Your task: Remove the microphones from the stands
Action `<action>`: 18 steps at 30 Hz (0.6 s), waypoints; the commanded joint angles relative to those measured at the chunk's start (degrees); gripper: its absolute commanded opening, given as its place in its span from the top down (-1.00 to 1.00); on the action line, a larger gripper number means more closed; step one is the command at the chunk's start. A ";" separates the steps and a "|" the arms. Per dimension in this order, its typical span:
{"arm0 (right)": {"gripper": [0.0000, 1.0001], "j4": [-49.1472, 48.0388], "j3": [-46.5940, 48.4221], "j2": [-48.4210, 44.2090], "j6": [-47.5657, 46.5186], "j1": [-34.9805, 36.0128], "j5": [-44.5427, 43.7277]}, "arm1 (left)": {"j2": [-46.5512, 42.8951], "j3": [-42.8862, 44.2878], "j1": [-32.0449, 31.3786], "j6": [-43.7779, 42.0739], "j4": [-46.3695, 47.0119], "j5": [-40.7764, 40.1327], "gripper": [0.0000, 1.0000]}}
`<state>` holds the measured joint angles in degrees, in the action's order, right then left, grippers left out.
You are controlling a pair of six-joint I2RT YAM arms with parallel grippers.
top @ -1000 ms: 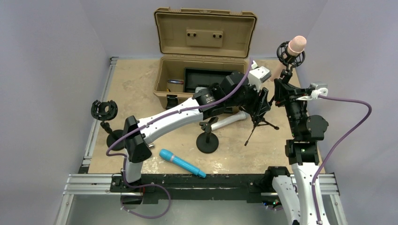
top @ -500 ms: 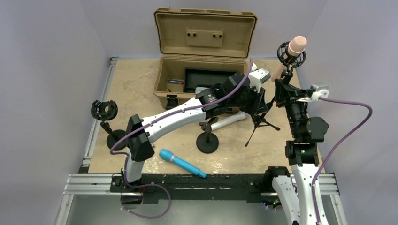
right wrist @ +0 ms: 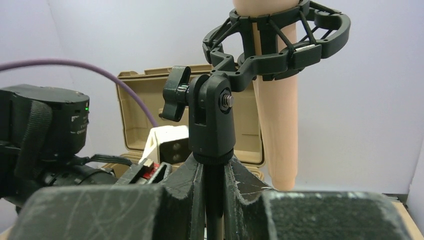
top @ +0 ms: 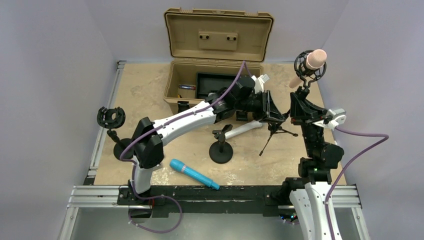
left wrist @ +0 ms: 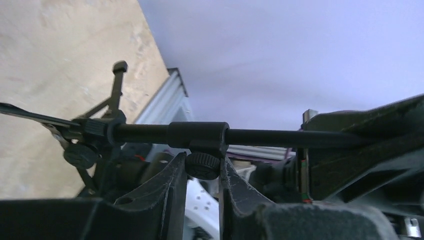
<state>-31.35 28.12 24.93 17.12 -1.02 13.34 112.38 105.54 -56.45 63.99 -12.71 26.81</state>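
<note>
Trouble is likeliest at the handover: both arms hold the stand (top: 276,131) and neither holds the microphone (right wrist: 276,125). The left gripper (left wrist: 202,167) has its jaws nearly closed, pinching the small knob (left wrist: 202,161) on the pole's collar. The right gripper (right wrist: 212,172) has its jaws drawn tight round the pole just under the swivel joint (right wrist: 212,120). Should either let go to reach upward, the light tripod may tip or twist in the air. A pull off the microphone's axis may snag it in the shock mount (right wrist: 280,52) and drag everything along. The microphone sits through that mount's ring atop the stand, at the far right. Its long axis runs steeply, head up and away, tail hanging down below the ring.
</note>
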 commanded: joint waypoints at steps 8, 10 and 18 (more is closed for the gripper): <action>1.00 -6.73 0.59 -1.39 -0.43 0.14 1.64 | -3.25 -12.62 1.20 45.26 34.86 5.12 1.00; 1.00 -6.26 0.75 -1.30 -0.45 0.13 1.18 | -4.25 -10.88 1.42 38.27 30.29 5.05 0.89; 1.00 -4.97 1.54 -1.46 -0.33 0.14 0.24 | -10.69 -10.33 1.43 12.33 10.82 -2.03 -0.11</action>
<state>-31.68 27.57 24.34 16.10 -1.06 14.48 108.60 92.47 -55.61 89.76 3.79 29.30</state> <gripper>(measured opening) 0.106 0.512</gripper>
